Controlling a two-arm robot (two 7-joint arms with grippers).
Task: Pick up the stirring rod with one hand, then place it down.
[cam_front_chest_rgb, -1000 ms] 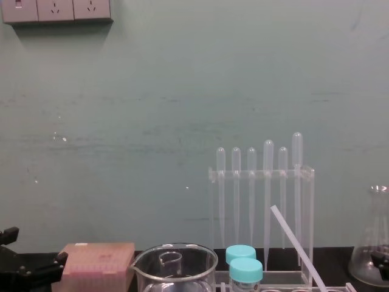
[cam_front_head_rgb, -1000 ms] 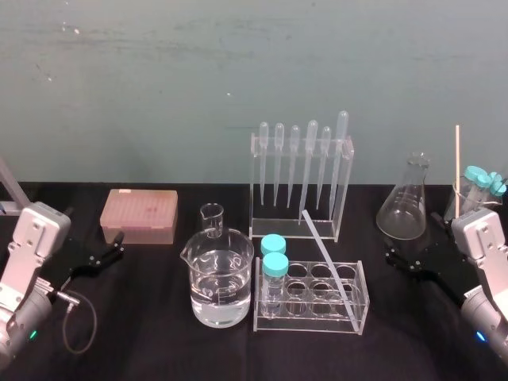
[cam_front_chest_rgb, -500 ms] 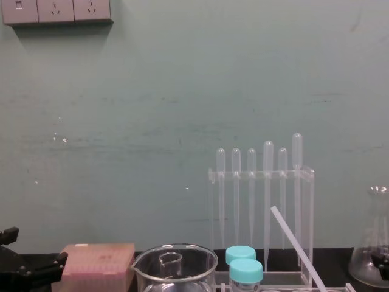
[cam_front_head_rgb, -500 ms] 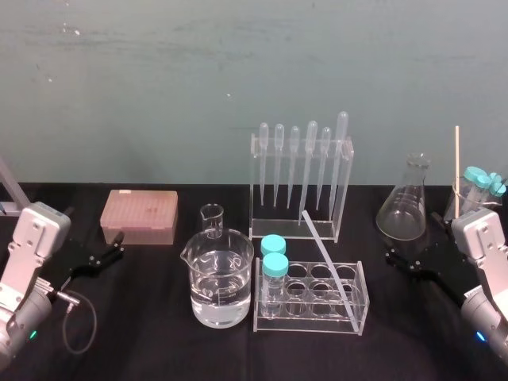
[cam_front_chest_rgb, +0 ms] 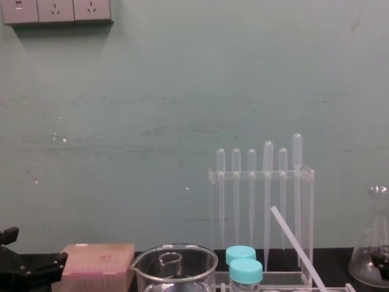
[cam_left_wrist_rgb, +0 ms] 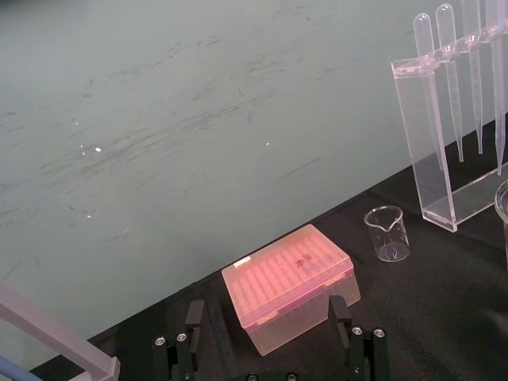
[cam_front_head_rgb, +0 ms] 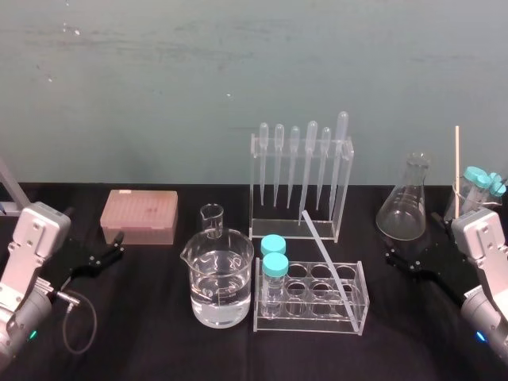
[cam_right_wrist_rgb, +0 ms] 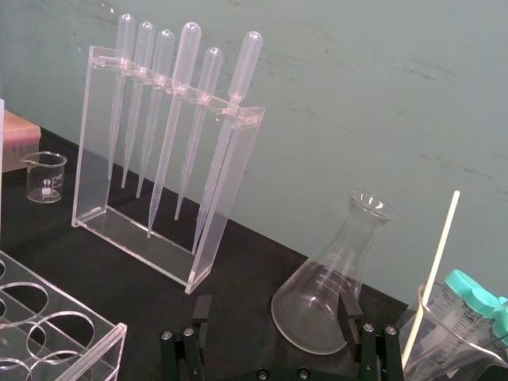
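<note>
The left gripper (cam_left_wrist_rgb: 266,308) sits low at the left edge of the black table (cam_front_head_rgb: 159,341). Its two black fingers (cam_left_wrist_rgb: 194,313) are spread wide with nothing between them. Just beyond it is a pink lidded box (cam_front_head_rgb: 139,216); the small dark marks on the lid are too small to read. The right gripper (cam_right_wrist_rgb: 275,305) sits low at the table's right edge, fingers (cam_right_wrist_rgb: 349,305) likewise spread wide and holding nothing. It faces a clear cone-shaped flask (cam_front_head_rgb: 405,202).

The stirring rod (cam_front_head_rgb: 327,262) is well apart from both grippers, near the middle of the table and somewhat closer to the right one. It is tilted, with its lower end at the front right of a clear tube rack (cam_front_head_rgb: 311,298). Its upper end rises back and to the left, towards a tall clear pipette stand (cam_front_head_rgb: 300,178) holding six bulb-topped pipettes. Whether it touches that stand cannot be told.

Two tubes with teal caps (cam_front_head_rgb: 275,255) stand at the left end of the tube rack. Just left of them is a large beaker (cam_front_head_rgb: 218,278) partly filled with clear liquid. A small empty beaker (cam_front_head_rgb: 211,220) stands behind it; its faint printed marks cannot be read. At the far right, a glass (cam_front_head_rgb: 476,190) holds more teal-capped tubes and an upright pale stick (cam_front_head_rgb: 457,167). In the chest view, a strip of wall sockets (cam_front_chest_rgb: 56,10) is fixed high on the green wall.
</note>
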